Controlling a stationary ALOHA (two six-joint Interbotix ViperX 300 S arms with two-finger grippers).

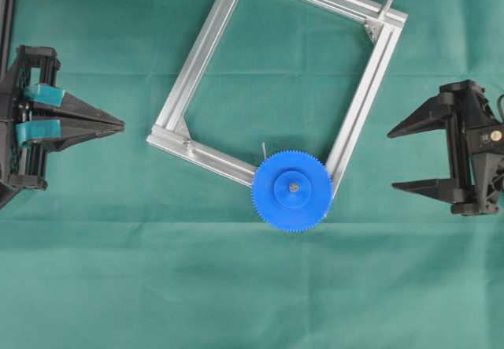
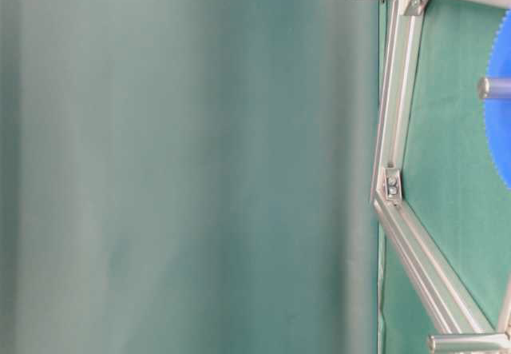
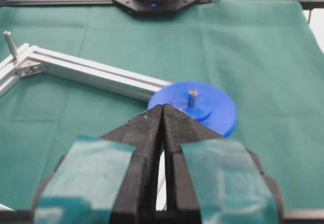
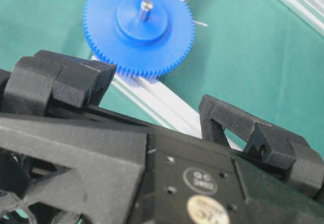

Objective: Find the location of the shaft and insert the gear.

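Green cloth (image 1: 118, 286) carries the frame (image 1: 206, 43), gear (image 1: 292, 190) seated on the shaft (image 4: 145, 8) at its 6 o'clock corner, so right gripper (image 1: 403, 160) sits spread and empty at 3 o'clock, left gripper (image 1: 120, 125) pinched closed at 9, likely parked.

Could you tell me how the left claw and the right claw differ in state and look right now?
The left claw is shut, its black fingers meeting at a point; the right claw stands wide open, fingers well apart. The left claw carries teal tape pads; none show on the right claw. Both are black, hold nothing, and sit away from the bright blue toothed plastic gear, which is already seated on the thin silver metal shaft at the aluminium frame's corner.
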